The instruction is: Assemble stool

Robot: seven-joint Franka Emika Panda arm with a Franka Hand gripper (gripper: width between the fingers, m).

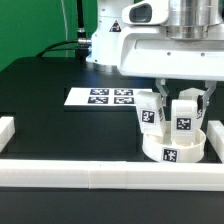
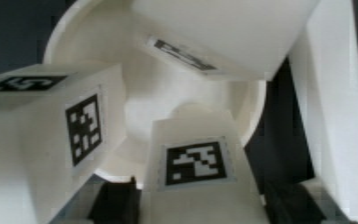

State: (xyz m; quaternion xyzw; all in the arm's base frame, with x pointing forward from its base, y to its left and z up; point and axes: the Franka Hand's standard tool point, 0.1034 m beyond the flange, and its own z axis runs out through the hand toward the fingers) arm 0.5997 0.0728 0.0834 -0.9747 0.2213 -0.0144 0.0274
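Observation:
The round white stool seat lies near the front rail with a tag on its rim. Three white block legs stand upright on it: one towards the exterior view's left, one towards its right, one behind that. My gripper comes down from above, and its dark fingers are closed on the sides of the right leg. In the wrist view that tagged leg fills the space between the fingers of my gripper. The other legs stand beside it and the seat lies beyond. A third leg shows.
The marker board lies flat on the black table behind the seat. Low white border rails run along the front, the exterior view's left and its right. The arm's white body hangs over the back right.

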